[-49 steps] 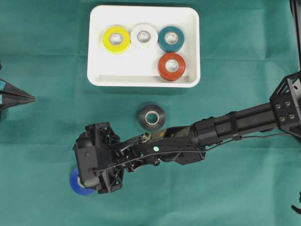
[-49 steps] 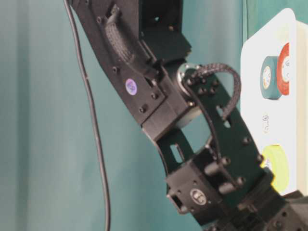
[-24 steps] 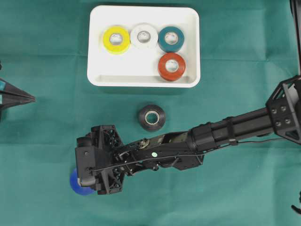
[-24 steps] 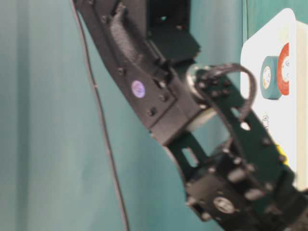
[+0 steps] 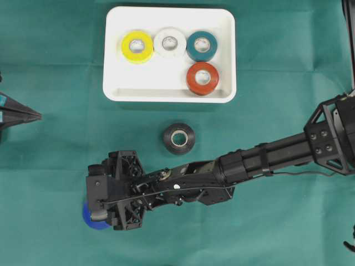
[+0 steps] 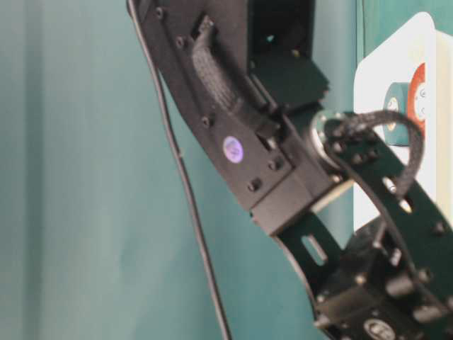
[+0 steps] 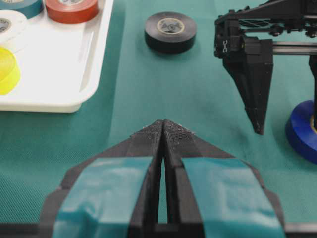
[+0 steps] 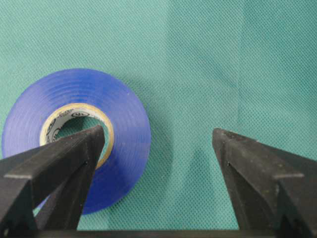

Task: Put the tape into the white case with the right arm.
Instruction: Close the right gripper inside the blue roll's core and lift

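Observation:
A blue tape (image 8: 124, 129) roll lies flat on the green cloth at the lower left (image 5: 90, 219), mostly hidden under the black right arm (image 5: 260, 160). My right gripper (image 8: 157, 131) is open and points down at it. One fingertip (image 8: 91, 141) stands over the roll's core hole, the other (image 8: 223, 144) over bare cloth beside the roll. A black tape (image 5: 179, 138) roll lies loose below the white case (image 5: 166, 94). The case holds yellow, white, teal and red rolls. My left gripper (image 7: 163, 124) is shut and empty at the far left (image 5: 25, 114).
In the table-level view the right arm (image 6: 233, 106) fills most of the picture, with its cable (image 6: 191, 212) hanging in front and the case (image 6: 368, 142) behind it. Green cloth (image 5: 288, 233) covers the table all around.
The right gripper has turned a little and has sunk a little over the blue roll. Its jaws have stayed open. The left gripper has not moved.

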`<state>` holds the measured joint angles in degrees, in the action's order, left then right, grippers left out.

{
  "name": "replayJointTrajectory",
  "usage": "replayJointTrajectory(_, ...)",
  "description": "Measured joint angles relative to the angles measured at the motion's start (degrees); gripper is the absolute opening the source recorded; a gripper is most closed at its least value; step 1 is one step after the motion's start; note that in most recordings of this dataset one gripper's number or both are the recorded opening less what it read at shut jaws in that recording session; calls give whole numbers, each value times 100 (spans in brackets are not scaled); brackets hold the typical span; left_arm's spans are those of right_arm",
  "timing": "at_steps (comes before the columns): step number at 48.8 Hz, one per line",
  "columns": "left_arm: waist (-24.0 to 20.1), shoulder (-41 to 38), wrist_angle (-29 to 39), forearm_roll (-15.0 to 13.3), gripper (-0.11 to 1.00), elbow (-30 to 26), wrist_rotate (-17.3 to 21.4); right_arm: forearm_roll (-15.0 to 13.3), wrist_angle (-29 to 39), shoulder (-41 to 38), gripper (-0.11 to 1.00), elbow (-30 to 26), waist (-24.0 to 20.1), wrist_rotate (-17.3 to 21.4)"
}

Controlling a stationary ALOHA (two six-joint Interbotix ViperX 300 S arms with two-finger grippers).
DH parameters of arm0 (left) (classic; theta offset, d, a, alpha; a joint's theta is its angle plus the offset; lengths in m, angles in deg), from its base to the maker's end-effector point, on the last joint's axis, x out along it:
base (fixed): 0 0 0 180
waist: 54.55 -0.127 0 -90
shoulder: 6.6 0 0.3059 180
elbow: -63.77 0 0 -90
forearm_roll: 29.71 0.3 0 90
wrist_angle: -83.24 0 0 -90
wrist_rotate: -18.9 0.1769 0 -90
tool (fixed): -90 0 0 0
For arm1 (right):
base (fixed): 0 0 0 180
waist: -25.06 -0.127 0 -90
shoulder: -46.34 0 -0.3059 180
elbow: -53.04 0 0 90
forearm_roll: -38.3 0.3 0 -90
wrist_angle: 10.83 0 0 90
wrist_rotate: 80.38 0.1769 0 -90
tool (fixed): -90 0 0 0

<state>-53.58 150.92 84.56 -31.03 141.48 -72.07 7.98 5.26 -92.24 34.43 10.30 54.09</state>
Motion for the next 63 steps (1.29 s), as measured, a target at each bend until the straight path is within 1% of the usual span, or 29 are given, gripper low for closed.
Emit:
replayJointTrajectory(13,0,0,0,0,0,0,-9,53,0,-141,63,-132,0,0)
replayJointTrajectory(17,-9,0,0,-9,0,0,-9,53,18,-141,60,-132,0,9)
replayJointTrajectory(19,-9,0,0,-9,0,0,-9,53,44,-141,54,-141,0,0)
replayJointTrajectory(21,-9,0,0,-9,0,0,-9,53,70,-141,43,-158,0,0)
replayJointTrajectory(22,0,0,0,0,0,0,-9,62,97,-141,36,-158,-9,0)
replayJointTrajectory(24,0,0,0,-9,0,0,-9,62,123,-141,26,-176,-18,0)
replayJointTrajectory(26,-9,0,0,-9,0,0,-9,62,141,-141,19,-185,-26,0)
replayJointTrajectory(28,0,0,0,-9,0,0,-9,62,176,-132,15,-185,-35,9)
replayJointTrajectory(32,-9,0,0,-9,0,0,0,62,264,-123,13,-193,-35,-9)
replayJointTrajectory(38,0,0,0,-9,0,0,-9,62,316,-114,6,-193,-35,-9)
replayJointTrajectory(43,-9,0,0,0,0,0,-9,62,334,-114,3,-193,-35,-9)
replayJointTrajectory(54,-9,0,0,0,0,0,-9,70,422,-53,3,-193,-53,-18)
replayJointTrajectory(63,-9,0,0,0,0,0,-9,70,677,299,2,-185,-44,-9)
